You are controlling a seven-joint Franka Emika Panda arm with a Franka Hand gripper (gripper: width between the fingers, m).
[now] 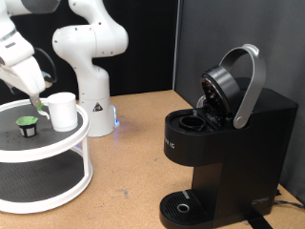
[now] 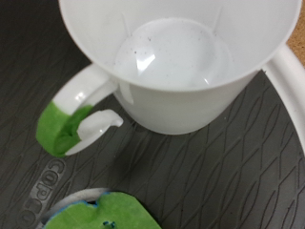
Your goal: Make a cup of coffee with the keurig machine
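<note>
One white cup stands upright on the top tier of the white round rack at the exterior view's left, a green-topped pod beside it. The hand hovers just beside the cup's handle; how far its fingers are spread cannot be told. The keurig machine stands on the worktop with its lid raised.

Cup: plain white, green tape on handle. Pod: dark body, green top. Keurig machine: black, grey arched handle. Rack: white rims, dark patterned shelves. Table: tan.
</note>
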